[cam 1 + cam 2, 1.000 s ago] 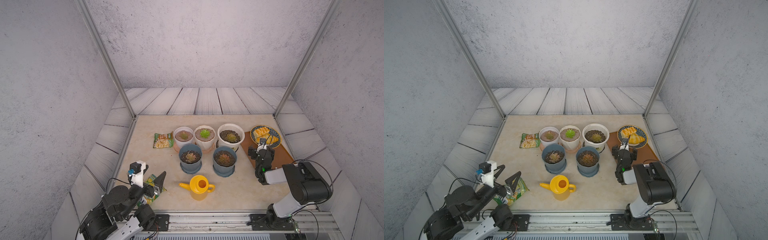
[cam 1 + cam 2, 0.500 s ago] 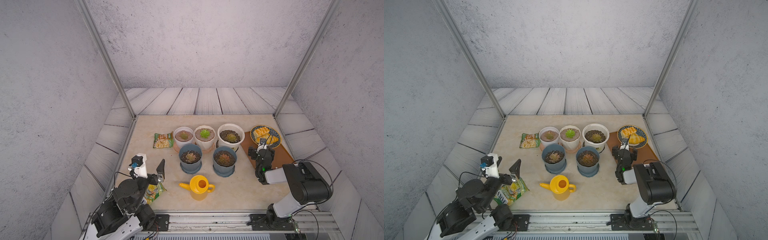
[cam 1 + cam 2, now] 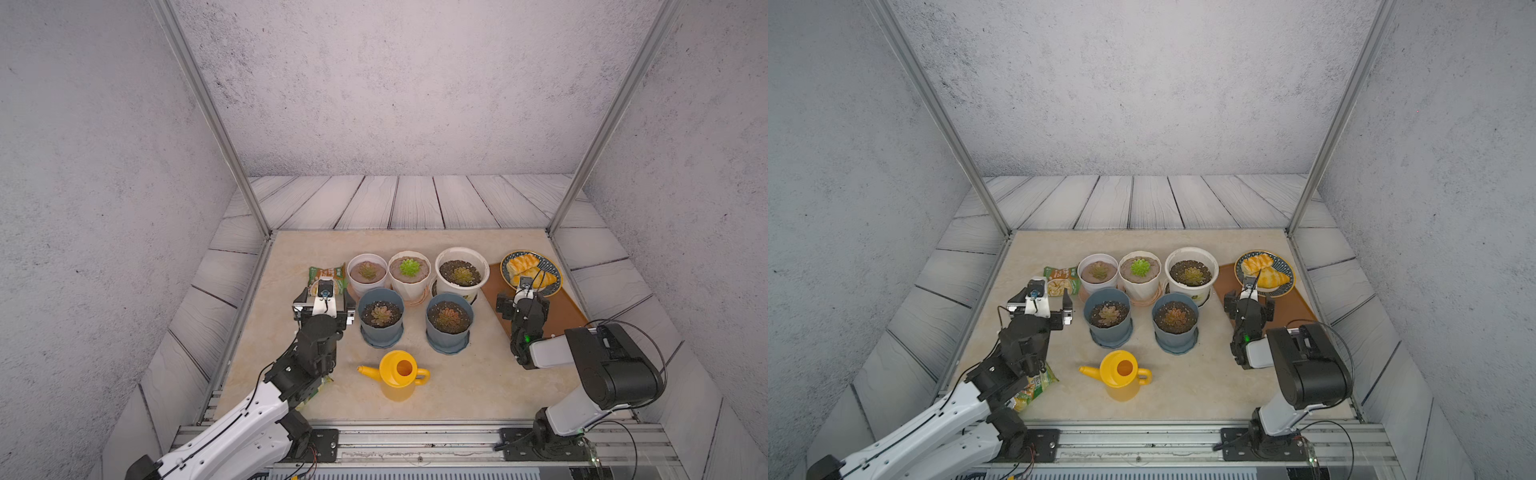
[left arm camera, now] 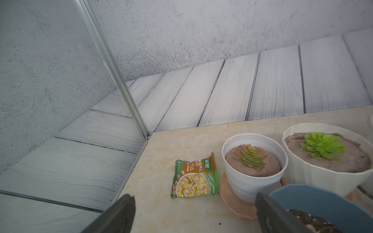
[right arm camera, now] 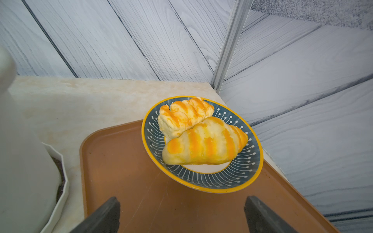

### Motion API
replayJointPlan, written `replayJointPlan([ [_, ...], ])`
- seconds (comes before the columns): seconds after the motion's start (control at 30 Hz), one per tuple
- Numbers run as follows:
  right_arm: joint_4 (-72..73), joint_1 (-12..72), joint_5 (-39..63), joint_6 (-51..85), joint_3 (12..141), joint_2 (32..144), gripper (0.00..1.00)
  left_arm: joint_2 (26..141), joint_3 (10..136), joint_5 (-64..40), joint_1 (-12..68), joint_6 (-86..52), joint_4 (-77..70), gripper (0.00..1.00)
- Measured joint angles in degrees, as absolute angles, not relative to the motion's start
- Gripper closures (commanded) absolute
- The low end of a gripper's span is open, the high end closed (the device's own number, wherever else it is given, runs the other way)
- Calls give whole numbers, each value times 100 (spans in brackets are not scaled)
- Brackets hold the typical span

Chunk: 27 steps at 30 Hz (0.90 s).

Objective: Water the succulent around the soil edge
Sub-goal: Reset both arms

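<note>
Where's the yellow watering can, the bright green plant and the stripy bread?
yellow watering can (image 3: pixel 397 386): in a top view, on its body below the opening.
bright green plant (image 3: pixel 409 267): in a top view, on the middle of its leaves.
stripy bread (image 5: pixel 203 147): right wrist view, on the larger roll's middle.

Green food packet (image 4: pixel 194 177): white characters "家樂" at one corner; "5" on the orange panel; remaining print illegible.

Robot lab test booth: aluminium frame (image 3: pixel 210 116), printed backdrop walls (image 3: pixel 395 83), bench rail (image 3: pixel 415 440).
</note>
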<state>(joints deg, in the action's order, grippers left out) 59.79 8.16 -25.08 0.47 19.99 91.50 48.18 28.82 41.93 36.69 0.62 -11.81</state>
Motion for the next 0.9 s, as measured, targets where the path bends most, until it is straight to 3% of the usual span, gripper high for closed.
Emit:
replayJointPlan([
  [0.17, 5979, 812, -2502, 47, 1999, 9150, 0, 5996, 3006, 4062, 2648, 40, -1575, 2],
  [0.43, 5977, 812, -2499, 49, 1999, 9150, 0, 6464, 2488, 4021, 1780, -242, -2443, 2],
  [0.6, 5977, 810, -2499, 49, 1999, 9150, 0, 7227, 2300, 3944, 1568, -412, -2799, 2],
  [0.9, 5972, 805, -2497, 49, 1999, 9150, 0, 7846, 2606, 2779, 1514, -187, -3009, 2],
])
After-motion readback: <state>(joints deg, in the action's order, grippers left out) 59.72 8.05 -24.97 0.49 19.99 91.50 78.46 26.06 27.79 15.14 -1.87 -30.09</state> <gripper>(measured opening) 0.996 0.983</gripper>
